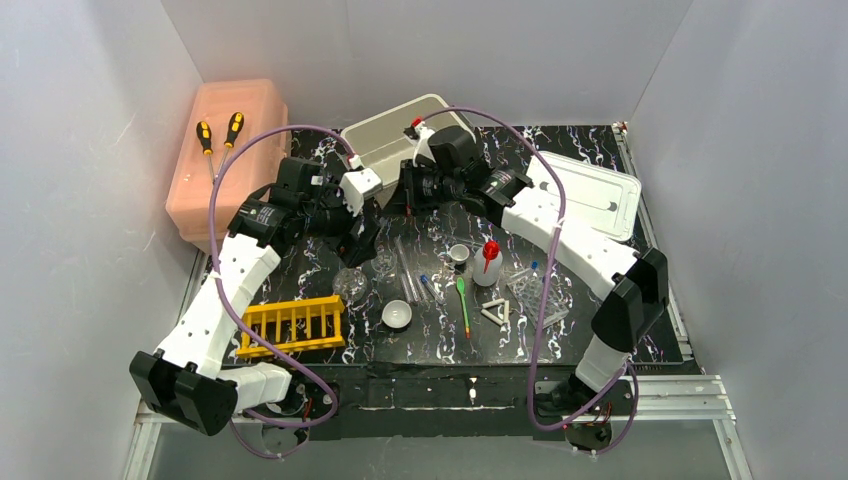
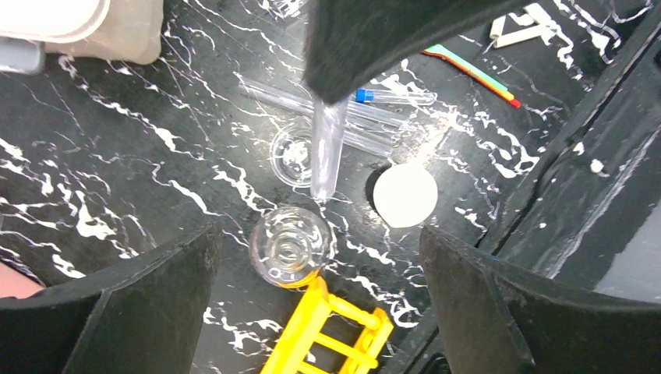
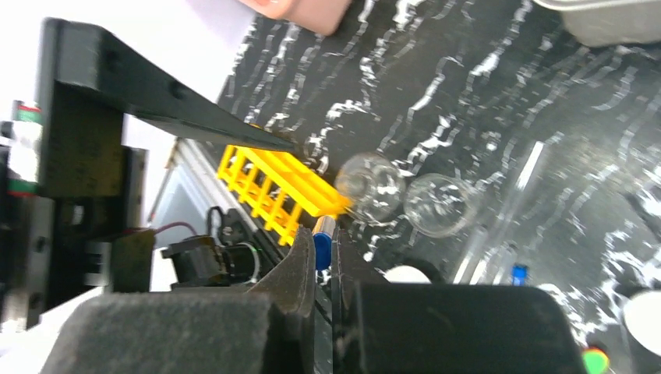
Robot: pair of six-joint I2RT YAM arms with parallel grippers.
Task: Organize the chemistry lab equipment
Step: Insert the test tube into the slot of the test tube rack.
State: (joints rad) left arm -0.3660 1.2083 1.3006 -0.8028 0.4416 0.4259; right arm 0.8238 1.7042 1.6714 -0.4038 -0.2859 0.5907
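Observation:
My right gripper (image 3: 322,240) is shut on a clear glass tube with a blue cap (image 3: 322,253), held above the mat. In the left wrist view that tube (image 2: 326,148) hangs down from the right gripper's fingers (image 2: 366,47). My left gripper (image 2: 318,241) is open with nothing between its fingers, over a clear flask (image 2: 291,248) that touches the end of the yellow rack (image 2: 331,335). More tubes (image 2: 366,128), a small glass dish (image 2: 295,154) and the white bowl (image 2: 404,195) lie on the mat. The red-capped bottle (image 1: 488,262), green spoon (image 1: 462,300) and white triangle (image 1: 496,312) sit to the right.
A pink box (image 1: 225,160) with two screwdrivers (image 1: 205,135) on it stands at the back left. A grey tray (image 1: 405,135) is at the back centre and a white lid (image 1: 590,190) at the back right. More glassware (image 1: 530,285) lies near the right arm.

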